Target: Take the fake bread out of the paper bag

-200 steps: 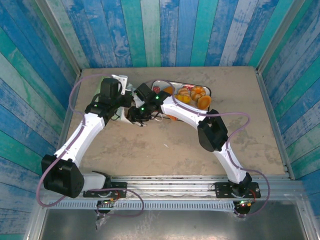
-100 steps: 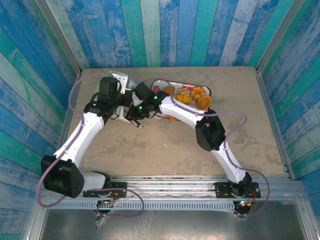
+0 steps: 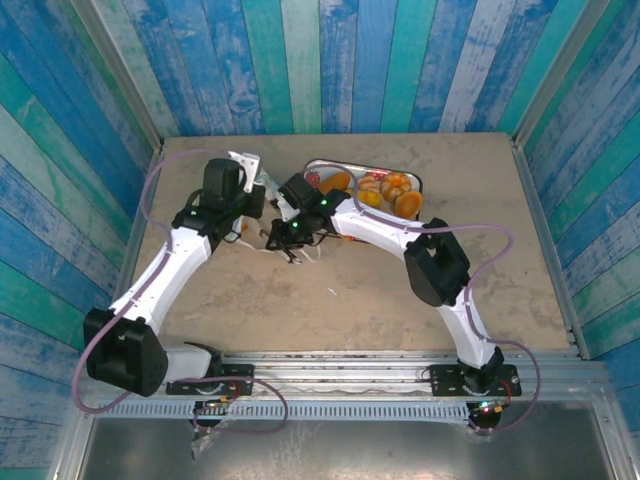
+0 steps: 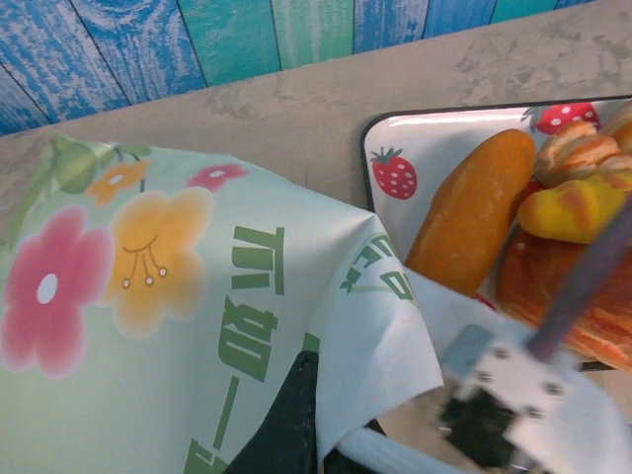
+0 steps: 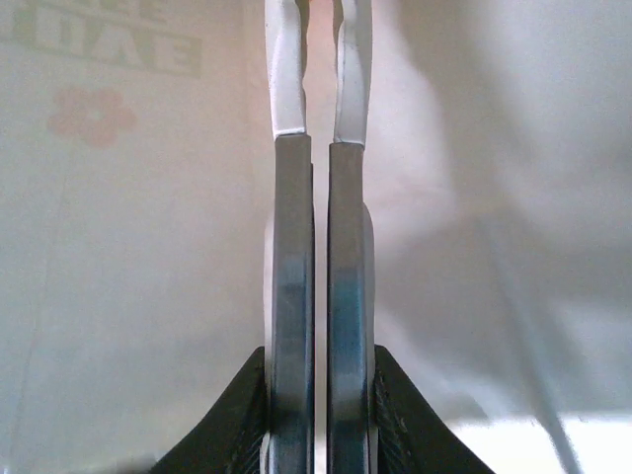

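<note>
Left wrist view: fake bread (image 4: pixel 553 197) lies in the white strawberry tray (image 4: pixel 387 138), just right of the paper bag (image 4: pixel 148 296). The long orange roll (image 4: pixel 469 212) has its long axis slanting across the tray, near end by the bag's edge, far end leaning right. Rounder buns are bunched against its right side.

The bag is fairly smooth and held up off the tabletop (image 3: pixel 330 290) by its edge, its flower print and green lettering facing up. Its right edge is folded over.

The left claw (image 4: pixel 296 400) sits at that fold, pressed together on the paper.

Right wrist view: the right claw (image 5: pixel 318 79) is among white paper walls, fingers (image 5: pixel 292 247) pressed nearly together with a thin slit between.

Top view: the left arm (image 3: pixel 165 265) stretches far and right, its wrist over the bag's left side. The right arm (image 3: pixel 380 228) is elbowed at mid-table and reaches left past the tray's near edge, its wrist angled down into the bag.
</note>
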### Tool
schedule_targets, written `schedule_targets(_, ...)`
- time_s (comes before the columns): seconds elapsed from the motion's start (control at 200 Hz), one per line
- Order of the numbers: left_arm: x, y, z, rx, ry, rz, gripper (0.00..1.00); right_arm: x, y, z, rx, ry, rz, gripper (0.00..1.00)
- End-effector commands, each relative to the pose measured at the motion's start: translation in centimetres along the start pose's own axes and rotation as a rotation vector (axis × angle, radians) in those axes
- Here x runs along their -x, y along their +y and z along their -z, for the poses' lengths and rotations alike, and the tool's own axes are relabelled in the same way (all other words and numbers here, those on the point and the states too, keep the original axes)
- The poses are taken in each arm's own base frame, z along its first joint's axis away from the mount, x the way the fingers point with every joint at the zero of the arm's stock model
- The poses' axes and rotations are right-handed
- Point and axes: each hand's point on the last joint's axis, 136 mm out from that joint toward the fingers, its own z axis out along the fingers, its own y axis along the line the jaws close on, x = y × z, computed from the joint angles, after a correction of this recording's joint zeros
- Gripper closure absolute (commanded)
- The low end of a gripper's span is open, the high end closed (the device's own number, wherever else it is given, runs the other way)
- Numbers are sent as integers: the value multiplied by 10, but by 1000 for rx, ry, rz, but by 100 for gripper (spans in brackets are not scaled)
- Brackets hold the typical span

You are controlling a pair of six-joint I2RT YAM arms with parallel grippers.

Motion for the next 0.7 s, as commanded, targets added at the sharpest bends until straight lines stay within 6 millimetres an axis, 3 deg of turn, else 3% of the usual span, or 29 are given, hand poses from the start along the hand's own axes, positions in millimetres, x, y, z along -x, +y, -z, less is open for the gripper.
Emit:
schedule_targets(0.0,-1,8,-2,46,-15,-35,100,11,19,32,40,-82,65,100)
schedule_targets(0.511,-3,13,-11,83,-6,-12,100,-17,16,51,60,-46,82,100)
schedule_targets(0.696,5,25,-19,150,26,28,100,-29,14,66,37,-32,106,99)
